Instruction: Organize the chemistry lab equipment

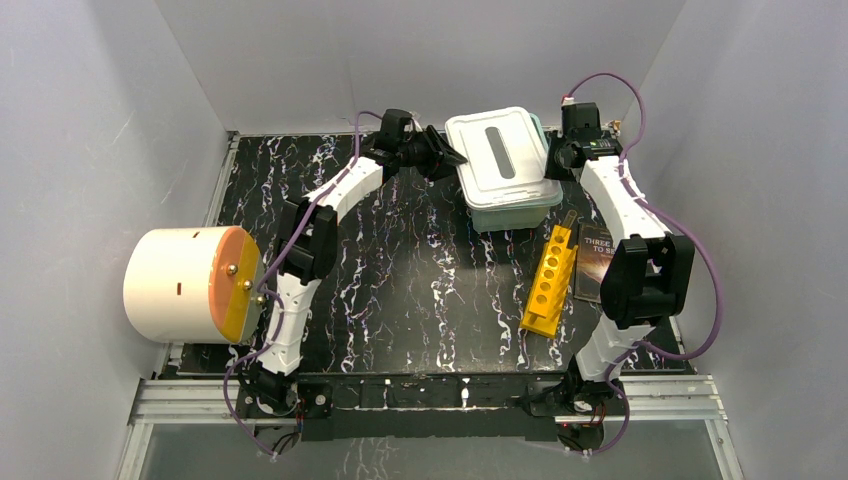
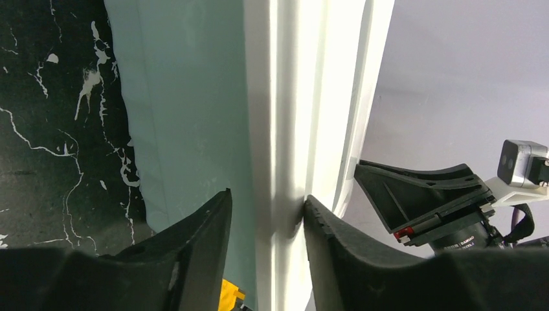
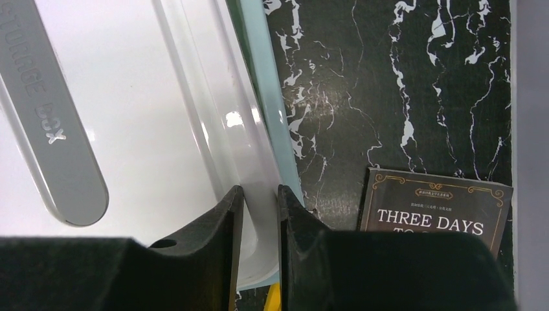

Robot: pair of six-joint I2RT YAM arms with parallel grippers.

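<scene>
My right gripper (image 3: 259, 189) pinches the lid (image 1: 475, 165) by its thin, slick rim, likely light and flexy; my left gripper (image 2: 267, 194) straddles the far rim, whether clamped I can't tell.

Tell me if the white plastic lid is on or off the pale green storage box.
On. The white plastic lid covers the pale green storage box; the left gripper and right gripper straddle its rim.

The lid (image 3: 162, 129) is white plastic, smooth and glossy, with highlights along its rim. The box wall (image 2: 188, 116) below is pale green plastic, duller. The fingers (image 2: 201, 253) are matt black plastic, one of them ribbed. The counter (image 1: 400, 270) looks like black veined marble. The rack (image 1: 552, 280) is yellow plastic, and the book (image 3: 434, 214) has a dark printed paper cover.
</scene>
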